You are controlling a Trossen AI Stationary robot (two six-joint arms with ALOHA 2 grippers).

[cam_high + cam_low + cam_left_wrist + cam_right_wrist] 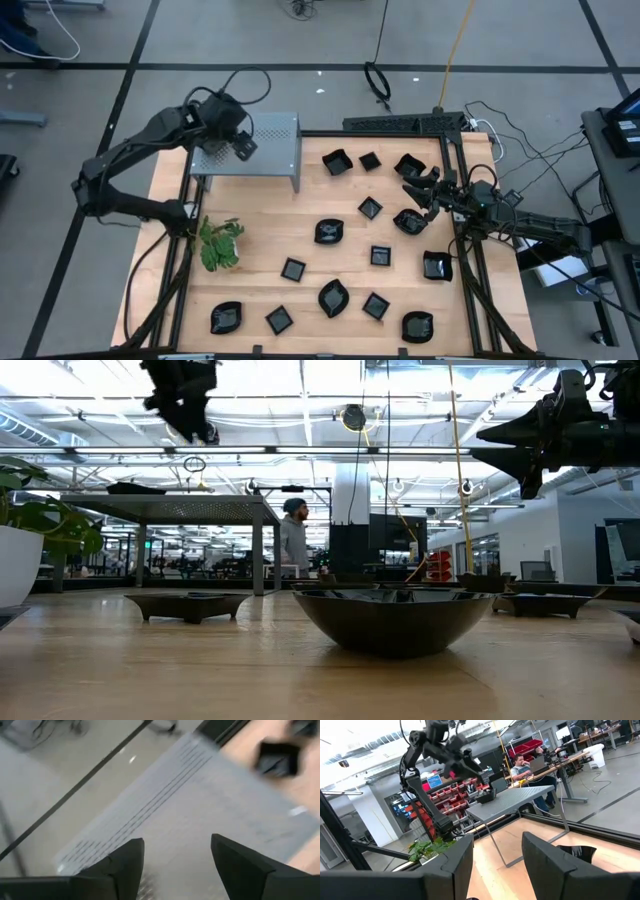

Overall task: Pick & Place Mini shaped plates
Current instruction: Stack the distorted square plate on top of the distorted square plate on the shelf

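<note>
Several small glossy black plates point(328, 232) of square, round and leaf-like shapes lie scattered flat on the wooden table point(260, 230). My left gripper point(241, 147) hangs open above the grey perforated shelf point(270, 140); in its wrist view the open fingers point(127, 865) frame bare shelf top point(170, 815). One black plate point(486, 796) sits on the shelf's top, also seen in the low view point(135, 488). My right gripper point(412, 188) hovers open, raised above the table's right side among the plates there point(407, 221), pointing toward the shelf.
A green leafy plant point(220, 243) in a white pot point(18, 565) stands at the table's left edge. A black frame rail point(400, 124) runs along the far edge, and cables lie beyond it. A person point(293, 540) stands in the room behind the table.
</note>
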